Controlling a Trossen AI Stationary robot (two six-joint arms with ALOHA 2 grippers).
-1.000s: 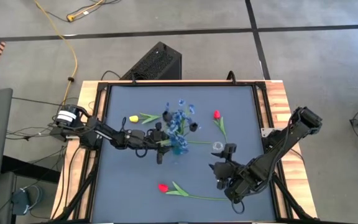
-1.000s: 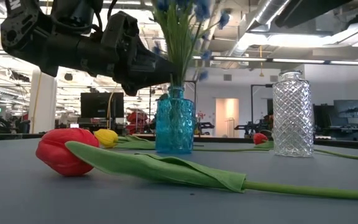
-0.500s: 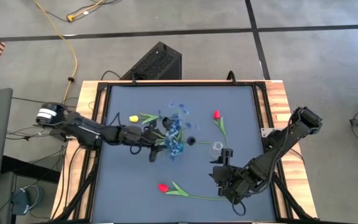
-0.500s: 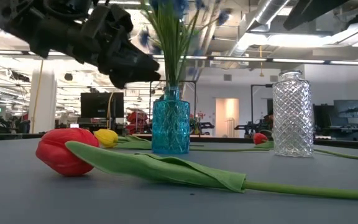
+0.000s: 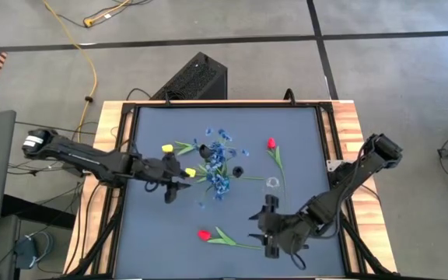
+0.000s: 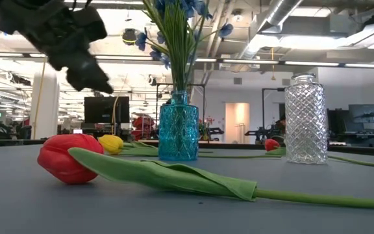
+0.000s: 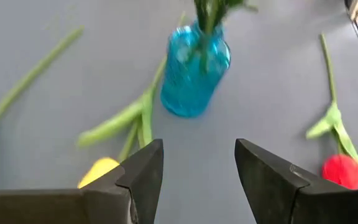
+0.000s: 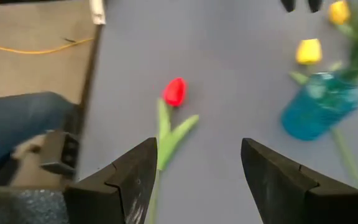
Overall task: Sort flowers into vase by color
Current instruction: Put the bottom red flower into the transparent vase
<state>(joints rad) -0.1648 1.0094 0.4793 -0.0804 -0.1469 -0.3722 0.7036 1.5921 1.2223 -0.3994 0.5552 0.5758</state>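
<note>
The blue glass vase stands upright on the mat, and the blue-blossom sprays stand in it by their stems. My left gripper is open and empty, hovering left of the vase, above a yellow tulip. A second yellow tulip lies farther back. My right gripper is open and empty, right of the near red tulip, which lies flat on the mat. The other red tulip lies beyond the clear glass vase.
The clear vase stands right of the blue one, between the two arms. Long green stems and leaves lie across the mat. A black frame borders the mat. A person's leg in jeans shows beyond the table edge.
My left gripper has drawn back from the blue vase toward the table's left edge. The blue sprays swayed and now stand still in the vase. My right gripper has moved toward the near edge and leftward, closer to the near red tulip's stem.
</note>
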